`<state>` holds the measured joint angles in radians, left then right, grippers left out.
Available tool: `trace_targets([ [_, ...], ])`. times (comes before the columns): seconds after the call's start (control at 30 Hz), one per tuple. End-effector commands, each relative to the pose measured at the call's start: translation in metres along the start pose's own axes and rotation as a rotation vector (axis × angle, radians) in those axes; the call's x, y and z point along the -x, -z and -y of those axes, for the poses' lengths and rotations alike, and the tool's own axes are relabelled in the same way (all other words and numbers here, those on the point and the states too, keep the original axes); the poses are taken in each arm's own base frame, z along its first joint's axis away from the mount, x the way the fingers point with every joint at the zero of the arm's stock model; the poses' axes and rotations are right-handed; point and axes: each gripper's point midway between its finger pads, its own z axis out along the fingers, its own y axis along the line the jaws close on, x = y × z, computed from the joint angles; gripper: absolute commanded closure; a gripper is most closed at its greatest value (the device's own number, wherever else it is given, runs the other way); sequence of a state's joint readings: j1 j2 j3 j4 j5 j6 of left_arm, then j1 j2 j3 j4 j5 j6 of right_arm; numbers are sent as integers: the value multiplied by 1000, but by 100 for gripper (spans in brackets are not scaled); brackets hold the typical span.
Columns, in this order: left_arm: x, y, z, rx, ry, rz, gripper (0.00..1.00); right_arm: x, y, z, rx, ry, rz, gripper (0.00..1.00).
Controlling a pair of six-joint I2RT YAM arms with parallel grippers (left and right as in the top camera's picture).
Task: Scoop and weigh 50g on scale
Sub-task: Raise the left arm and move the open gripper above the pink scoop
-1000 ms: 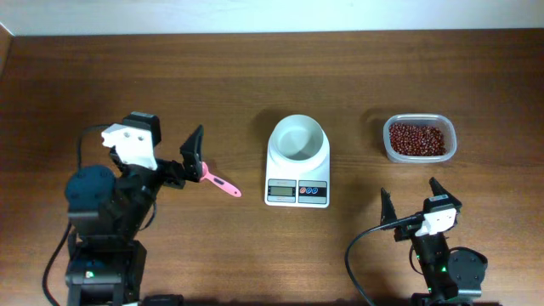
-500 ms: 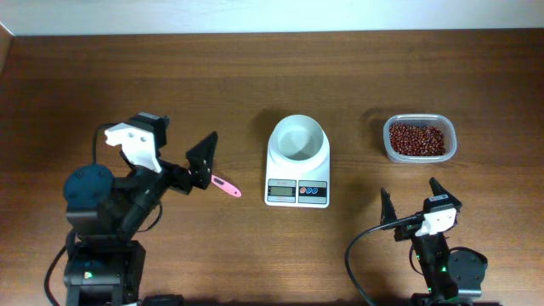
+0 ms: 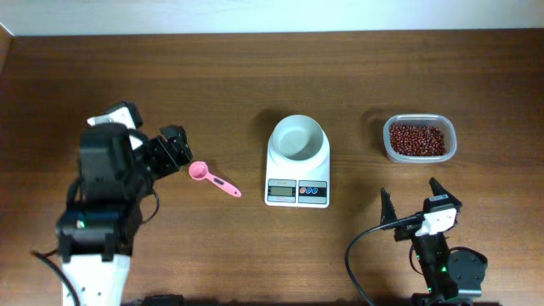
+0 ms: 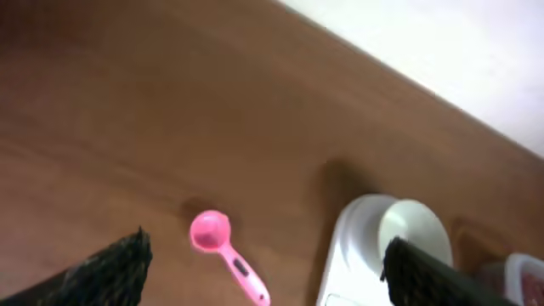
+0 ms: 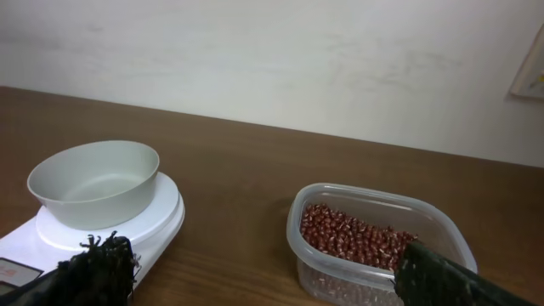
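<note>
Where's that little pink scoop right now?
In the overhead view, the pink scoop lies on the table on the robot's left side, between the left end effector and the scale.

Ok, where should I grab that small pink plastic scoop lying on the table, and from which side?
Take the small pink plastic scoop by the middle of its thin handle, coming straight down from above. It lies flat on the brown wooden table, handle slanting toward the white digital scale, so set the jaws across the handle's narrow width.

A pink measuring spoon (image 3: 217, 181) lies on the wooden table (image 3: 255, 76), well apart from a clear tub (image 5: 348, 285).
</note>
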<state>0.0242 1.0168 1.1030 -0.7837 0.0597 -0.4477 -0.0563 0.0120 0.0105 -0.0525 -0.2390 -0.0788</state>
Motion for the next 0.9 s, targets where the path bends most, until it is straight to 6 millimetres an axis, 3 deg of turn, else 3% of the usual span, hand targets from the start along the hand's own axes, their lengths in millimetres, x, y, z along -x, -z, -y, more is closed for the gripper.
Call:
trace_targets([
  [0.0, 10, -13, -7, 76, 34, -20, 1, -2, 0, 3, -15, -5, -2, 1],
  [0.33, 3, -28, -8, 82, 57, -67, 1, -2, 0, 3, -15, -5, -2, 1],
  [0.6, -16, -27, -35, 235, 233, -117, 2, -2, 0, 3, -15, -5, -2, 1],
  [0.67, -26, -34, -40, 266, 267, -161, 8, -2, 0, 3, -15, -5, -2, 1],
  [0.87, -44, -57, -48, 317, 277, -257, 11, -2, 0, 3, -15, -5, -3, 1],
])
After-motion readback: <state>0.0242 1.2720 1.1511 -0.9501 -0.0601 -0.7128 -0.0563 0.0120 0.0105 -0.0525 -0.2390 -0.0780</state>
